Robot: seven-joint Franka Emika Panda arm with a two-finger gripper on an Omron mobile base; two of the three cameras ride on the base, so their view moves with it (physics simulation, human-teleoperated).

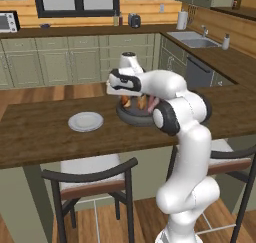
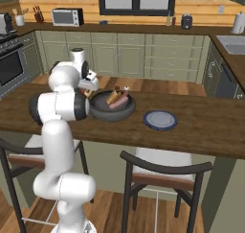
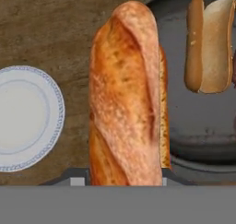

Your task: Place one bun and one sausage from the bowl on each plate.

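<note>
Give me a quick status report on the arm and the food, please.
Gripper shut on long golden-brown crusty bun, lifted above counter. Pale grey-white round plate beside it, bare. Split bun remains in wide dark grey bowl. Nothing in the way.

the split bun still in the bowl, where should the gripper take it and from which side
Probably across its middle, coming straight down from above. In the hand view the split bun lies lengthwise in the bowl with its cut facing up, so closing on the two outer long sides would press the halves together. The gripper already carries a long bun.
</note>
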